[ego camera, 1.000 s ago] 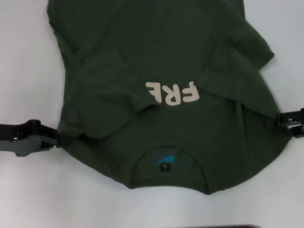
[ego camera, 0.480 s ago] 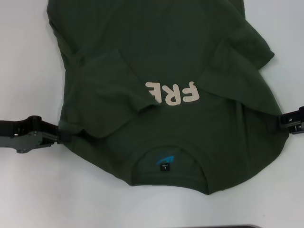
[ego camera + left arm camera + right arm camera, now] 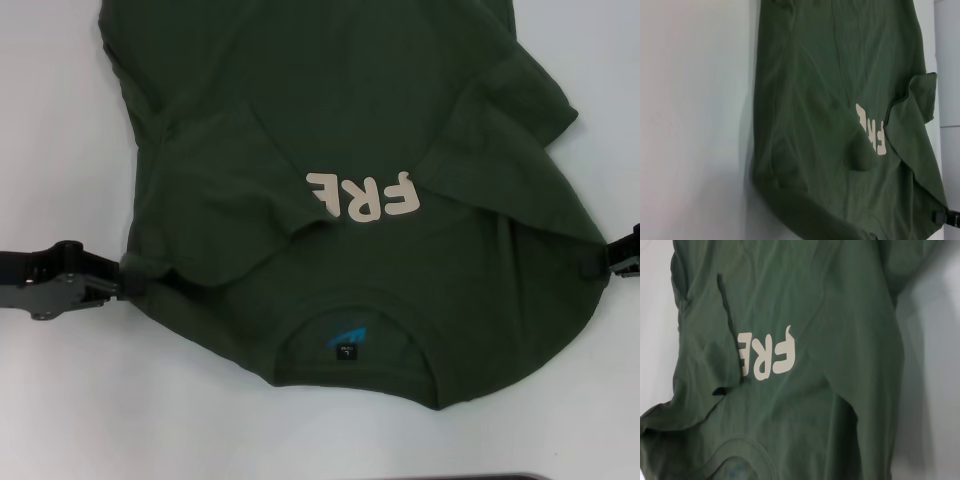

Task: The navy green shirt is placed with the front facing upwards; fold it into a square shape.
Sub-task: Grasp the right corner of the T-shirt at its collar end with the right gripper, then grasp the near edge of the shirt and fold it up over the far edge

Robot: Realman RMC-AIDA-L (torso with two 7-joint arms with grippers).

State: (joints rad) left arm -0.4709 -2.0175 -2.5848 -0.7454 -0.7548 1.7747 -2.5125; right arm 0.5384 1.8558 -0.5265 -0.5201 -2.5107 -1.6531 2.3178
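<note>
The navy green shirt (image 3: 380,100) lies front up on the white table, collar toward me. Both sleeves are folded in over the chest. Pale letters "FRE" (image 3: 362,195) show between them, and the black neck label with a blue mark (image 3: 345,340) sits inside the collar. My left gripper (image 3: 128,282) is at the shirt's left shoulder edge, shut on a pucker of fabric. At the right shoulder edge my right gripper (image 3: 598,266) is closing on the cloth, mostly cut off by the frame. The left wrist view shows the shirt (image 3: 815,125) with the right gripper (image 3: 940,218) at its far corner. The right wrist view shows the letters (image 3: 767,356).
Bare white table (image 3: 60,400) surrounds the shirt on the left, right and near sides. A dark strip (image 3: 480,477) runs along the near edge. The shirt's lower body runs out of the top of the head view.
My left gripper has shifted slightly away from me along the shirt's edge. The right gripper has partly closed at the shoulder edge.
</note>
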